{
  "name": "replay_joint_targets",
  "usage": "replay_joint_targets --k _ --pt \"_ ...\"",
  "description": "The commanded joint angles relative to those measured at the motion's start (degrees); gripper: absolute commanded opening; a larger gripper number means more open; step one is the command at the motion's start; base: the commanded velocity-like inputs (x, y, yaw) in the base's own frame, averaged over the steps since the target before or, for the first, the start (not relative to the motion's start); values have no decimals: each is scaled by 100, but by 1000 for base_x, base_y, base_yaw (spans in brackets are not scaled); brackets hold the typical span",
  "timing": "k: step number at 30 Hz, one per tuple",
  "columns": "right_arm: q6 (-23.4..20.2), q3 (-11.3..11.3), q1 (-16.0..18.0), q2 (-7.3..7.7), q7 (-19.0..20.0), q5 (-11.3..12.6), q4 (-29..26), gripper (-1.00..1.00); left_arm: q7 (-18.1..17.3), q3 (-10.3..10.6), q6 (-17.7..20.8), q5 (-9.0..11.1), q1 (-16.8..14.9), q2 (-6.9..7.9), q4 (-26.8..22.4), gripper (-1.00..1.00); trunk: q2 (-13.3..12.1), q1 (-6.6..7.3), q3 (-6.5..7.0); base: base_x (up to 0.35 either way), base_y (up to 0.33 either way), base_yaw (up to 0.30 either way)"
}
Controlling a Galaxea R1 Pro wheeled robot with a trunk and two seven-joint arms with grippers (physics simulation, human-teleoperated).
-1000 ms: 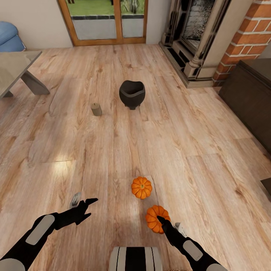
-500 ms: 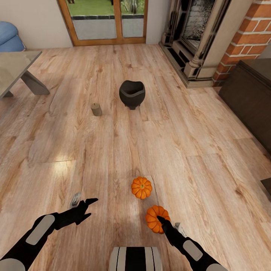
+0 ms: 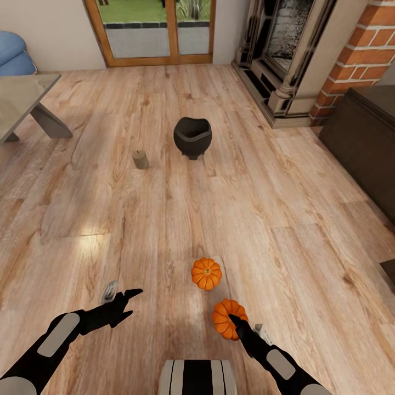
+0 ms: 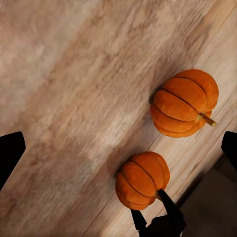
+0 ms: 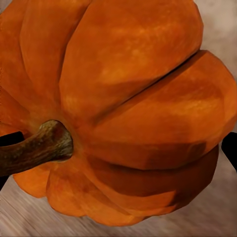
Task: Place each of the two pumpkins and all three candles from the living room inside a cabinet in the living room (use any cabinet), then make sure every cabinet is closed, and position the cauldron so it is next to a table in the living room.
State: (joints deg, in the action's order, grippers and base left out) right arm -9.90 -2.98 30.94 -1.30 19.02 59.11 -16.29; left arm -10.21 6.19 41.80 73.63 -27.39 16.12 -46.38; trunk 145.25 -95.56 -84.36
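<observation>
2 orange pumpkins (image 4: pixel 185 102) (image 4: pixel 143 180) sitting close together on the wood floor (image 4: pixel 74 89), right hand (image 4: pixel 157 217) touching the nearer one.

Wood floor (image 3: pixel 307 219), brick fireplace (image 3: pixel 291 49)

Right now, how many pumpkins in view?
2. One pumpkin sits free on the wood floor ahead of the robot. The nearer pumpkin is at the right gripper, fingers around it. More could be hidden outside the frames.
</observation>
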Motion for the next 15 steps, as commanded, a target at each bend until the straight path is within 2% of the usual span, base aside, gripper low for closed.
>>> replay_joint_targets --k 1,6,9,15 --pt "-4 -27 0 1 -21 12 14 -100 -25 14 3 -7 -3 5 4 100 1 -1 -3 0 0 0" --pt "-4 -27 0 0 -19 8 12 -100 -25 14 3 -7 -3 5 4 100 1 -1 -3 0 0 0" --pt "-4 -27 0 0 -15 9 12 -100 -25 14 3 -7 -3 5 3 100 -4 7 63 0 0 0" --pt "-4 -27 0 5 35 5 12 -100 -25 14 3 -5 -3 5 3 100 -4 7 63 0 0 0"
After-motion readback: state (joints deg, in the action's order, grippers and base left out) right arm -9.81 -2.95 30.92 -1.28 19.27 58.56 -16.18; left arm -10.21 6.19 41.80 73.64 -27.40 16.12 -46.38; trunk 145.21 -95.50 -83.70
